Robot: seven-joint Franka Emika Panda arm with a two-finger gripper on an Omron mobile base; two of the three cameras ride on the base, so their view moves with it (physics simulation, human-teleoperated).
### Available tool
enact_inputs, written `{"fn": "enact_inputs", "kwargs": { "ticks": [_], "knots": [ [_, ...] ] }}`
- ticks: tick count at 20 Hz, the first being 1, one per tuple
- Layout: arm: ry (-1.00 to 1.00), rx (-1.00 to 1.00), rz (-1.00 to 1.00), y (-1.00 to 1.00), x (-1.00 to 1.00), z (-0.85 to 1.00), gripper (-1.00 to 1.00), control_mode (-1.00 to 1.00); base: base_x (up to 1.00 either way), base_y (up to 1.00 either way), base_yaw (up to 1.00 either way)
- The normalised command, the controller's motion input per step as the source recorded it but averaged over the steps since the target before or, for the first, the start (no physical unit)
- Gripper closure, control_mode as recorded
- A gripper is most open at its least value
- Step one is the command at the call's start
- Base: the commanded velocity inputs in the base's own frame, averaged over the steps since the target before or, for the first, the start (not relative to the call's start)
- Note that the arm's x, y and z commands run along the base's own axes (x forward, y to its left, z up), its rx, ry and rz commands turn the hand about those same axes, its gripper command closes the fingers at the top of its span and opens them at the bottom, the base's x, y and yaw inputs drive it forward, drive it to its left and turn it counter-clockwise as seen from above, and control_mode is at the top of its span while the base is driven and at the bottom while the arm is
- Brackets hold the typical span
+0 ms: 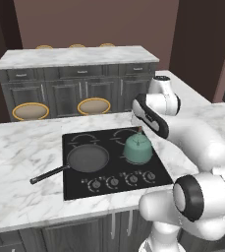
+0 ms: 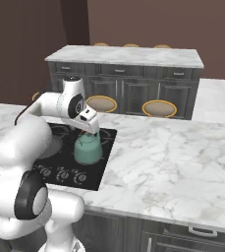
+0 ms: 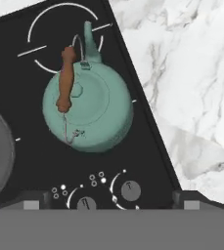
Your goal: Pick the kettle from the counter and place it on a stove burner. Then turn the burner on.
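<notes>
The teal-green kettle (image 1: 137,149) (image 2: 88,148) (image 3: 89,110) stands upright on the front right part of the black cooktop (image 1: 74,189), its brown handle up and its spout toward the rear right stove burner ring (image 3: 45,24). The burner under the kettle is hidden by it. My gripper (image 2: 91,132) (image 3: 111,201) hovers just above the kettle, open, with one fingertip (image 3: 35,200) far to each side and nothing between them. The white marble counter (image 1: 20,147) (image 2: 173,147) surrounds the cooktop.
A dark frying pan (image 1: 88,158) sits on the front left burner, its long handle (image 1: 47,175) reaching over the counter. Several control knobs (image 1: 114,181) (image 3: 130,190) line the cooktop's front edge. Behind stands a second counter with stools (image 1: 93,105).
</notes>
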Motion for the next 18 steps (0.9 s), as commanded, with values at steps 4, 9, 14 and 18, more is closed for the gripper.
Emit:
{"fn": "enact_inputs", "kwargs": {
  "ticks": [4, 9, 14, 18],
  "knots": [
    [0.0, -0.09, 0.16, 0.0, -0.95, -0.16, -1.0, -1.0, 0.0, 0.0, 0.0],
    [0.0, -0.09, 0.15, 0.0, -0.7, -0.2, -1.0, -1.0, 0.0, 0.0, 0.0],
    [0.01, -0.01, 0.08, 0.0, -0.16, -0.16, -1.0, -1.0, 0.0, 0.0, 0.0],
    [0.06, 0.0, 0.06, 0.0, -0.06, -0.24, -1.0, -1.0, 0.0, 0.0, 0.0]
  ]
}}
